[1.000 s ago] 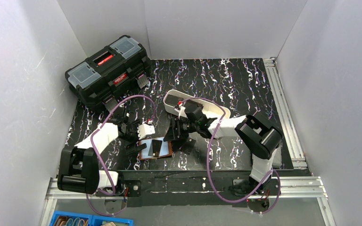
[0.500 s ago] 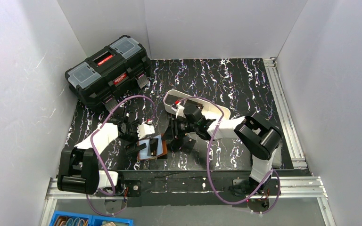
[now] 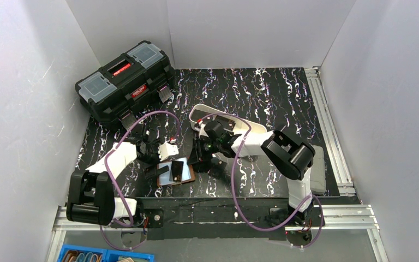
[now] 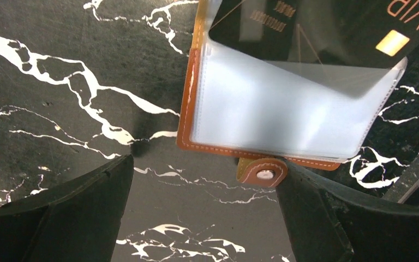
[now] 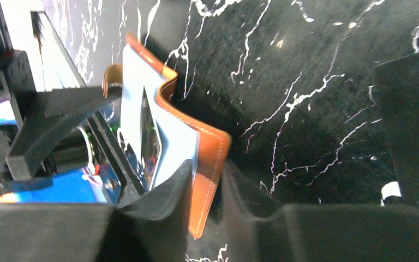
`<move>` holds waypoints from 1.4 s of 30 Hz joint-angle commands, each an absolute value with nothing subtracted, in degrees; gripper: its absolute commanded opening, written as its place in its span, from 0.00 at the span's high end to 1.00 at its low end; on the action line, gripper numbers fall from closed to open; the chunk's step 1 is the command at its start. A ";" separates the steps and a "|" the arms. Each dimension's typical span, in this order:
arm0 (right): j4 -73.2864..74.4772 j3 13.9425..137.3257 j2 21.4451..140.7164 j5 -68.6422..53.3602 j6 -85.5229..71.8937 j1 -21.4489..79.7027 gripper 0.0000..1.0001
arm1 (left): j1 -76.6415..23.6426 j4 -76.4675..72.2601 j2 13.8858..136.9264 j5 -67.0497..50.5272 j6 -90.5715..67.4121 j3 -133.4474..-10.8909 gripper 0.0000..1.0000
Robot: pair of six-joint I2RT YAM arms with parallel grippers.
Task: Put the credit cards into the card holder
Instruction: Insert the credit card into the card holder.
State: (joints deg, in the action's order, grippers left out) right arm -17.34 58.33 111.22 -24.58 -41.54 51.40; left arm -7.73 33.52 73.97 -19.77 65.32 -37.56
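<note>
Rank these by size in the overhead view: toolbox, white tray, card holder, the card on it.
1. toolbox
2. white tray, though partly covered
3. card holder
4. credit card

Our 2 arms both reach inward. Our left arm (image 3: 117, 156) stretches forward and to the right, and the left tool (image 3: 162, 162) points down with its jaws spread wide. Our right arm (image 3: 257, 143) bends back to the left, and the right tool (image 5: 204, 177) is pinched on an edge of the card holder (image 5: 214, 144).
</note>
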 commanded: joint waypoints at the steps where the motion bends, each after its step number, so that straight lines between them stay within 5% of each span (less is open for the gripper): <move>1: -14.73 62.76 112.66 -26.85 -41.05 52.56 0.84 | -8.26 33.42 73.34 -21.73 64.43 -39.65 0.01; 2: -14.50 62.63 112.23 -26.70 -41.04 52.56 0.98 | -8.31 33.67 73.33 -21.61 64.30 -39.88 0.01; 8: -10.46 61.43 106.52 -23.46 -38.43 52.08 0.99 | -8.30 35.32 73.02 -21.86 63.29 -42.80 0.01; 10: -8.35 61.78 105.57 -23.05 -37.54 51.99 0.90 | -8.33 35.40 72.79 -22.04 63.72 -42.61 0.01; 13: -4.98 62.21 105.27 -22.59 -37.07 51.29 0.58 | -8.35 35.48 72.64 -21.89 63.92 -41.75 0.01; 19: -7.98 56.30 100.75 -22.70 -38.05 49.08 0.38 | -8.35 35.42 72.41 -22.25 64.17 -40.21 0.01; 42: -15.94 59.42 112.97 -34.51 -43.01 50.01 0.32 | -9.91 27.41 74.31 -17.32 67.27 -33.40 0.01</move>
State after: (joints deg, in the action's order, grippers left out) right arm -13.91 59.24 111.39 -32.82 -42.22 49.52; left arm -9.17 31.20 72.82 -19.51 65.10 -36.88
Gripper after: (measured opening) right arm 0.685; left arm 0.994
